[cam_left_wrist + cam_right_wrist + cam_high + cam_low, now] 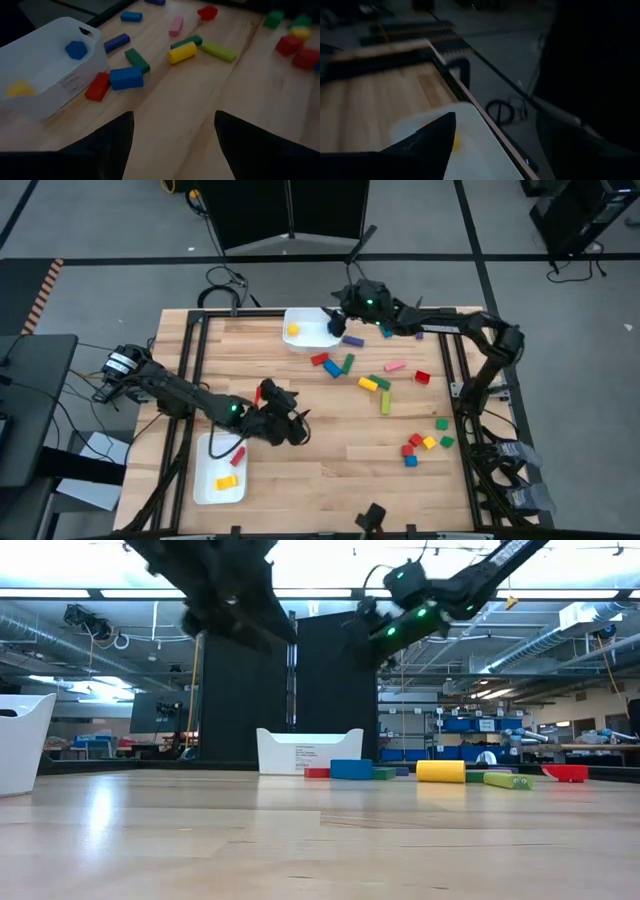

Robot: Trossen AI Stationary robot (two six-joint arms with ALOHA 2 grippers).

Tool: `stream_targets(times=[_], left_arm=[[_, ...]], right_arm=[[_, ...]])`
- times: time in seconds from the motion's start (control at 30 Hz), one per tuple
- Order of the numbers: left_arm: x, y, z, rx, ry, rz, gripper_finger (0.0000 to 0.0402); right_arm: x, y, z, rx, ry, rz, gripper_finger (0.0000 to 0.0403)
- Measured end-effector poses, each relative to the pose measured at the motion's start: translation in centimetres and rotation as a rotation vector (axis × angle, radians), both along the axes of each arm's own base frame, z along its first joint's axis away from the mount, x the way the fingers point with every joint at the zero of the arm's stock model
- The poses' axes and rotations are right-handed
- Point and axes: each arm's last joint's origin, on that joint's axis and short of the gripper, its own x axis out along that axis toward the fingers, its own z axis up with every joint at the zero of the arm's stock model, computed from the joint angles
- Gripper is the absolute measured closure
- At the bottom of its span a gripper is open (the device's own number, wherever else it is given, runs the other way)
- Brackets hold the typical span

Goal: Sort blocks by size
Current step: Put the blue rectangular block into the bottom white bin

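Right pincer (340,323) hangs over the far tray (318,338) w/ fingers spread, nothing between them; the yellow piece (293,330) and a blue one (76,49) lie in that tray. Left pincer (296,430) hovers above the surface (330,460) beside the near tray (203,488), also spread and empty; that tray has a red bar (238,454) and a yellow bar (227,481).

Most blocks are unsorted: a bunch just beside the far tray (red (319,360), blue (331,368), green (347,363)), a yellow cylinder (368,384) and green bar (385,402) mid-surface, pink (394,365) and red (422,377) further right, plus a cluster of small cubes (425,442) near the right edge.

Risks, my read:
- Bunch by far tray is packed tight; fingers closing on one could shove its neighbours or grab two.
- Yellow cylinder prob. rolls if nudged.
- The bunch sits near the tray wall; low approach could bump the tray.
- Both arms heading for the middle could clash.
- Wrong size in wrong tray if a bar's length is misjudged.
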Motion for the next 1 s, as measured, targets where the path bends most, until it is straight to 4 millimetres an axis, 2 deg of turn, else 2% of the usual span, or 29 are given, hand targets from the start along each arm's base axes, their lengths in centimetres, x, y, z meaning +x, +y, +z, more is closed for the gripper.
stream_targets(times=[0.27,0.4,0.53,0.7,0.93,1.0], left_arm=[[2.3,5.5,0.9,0.129,0.117,-0.213,0.0117],[3.6,8.2,0.9,0.21,0.205,-0.339,0.0117],[5.6,9.8,0.4,0.326,0.304,-0.51,0.0117],[8.6,11.4,-1.0,0.414,0.5,-0.592,0.0117],[13.2,14.3,-3.1,0.304,0.838,-0.645,0.0117],[14.5,14.9,-3.4,0.305,0.874,-0.667,0.0117]], right_arm=[[-5.7,5.8,1.7,-0.053,-0.066,0.157,0.0168],[-8.6,8.9,1.2,-0.02,-0.108,0.222,0.0176],[-10.8,11.2,0.2,0.031,-0.157,0.261,0.0179],[-12.3,13.5,-1.4,0.102,-0.218,0.31,0.0177],[-12.7,15.4,-3.0,0.122,-0.253,0.354,0.0179],[-12.6,15.7,-3.1,0.125,-0.246,0.362,0.0179]])
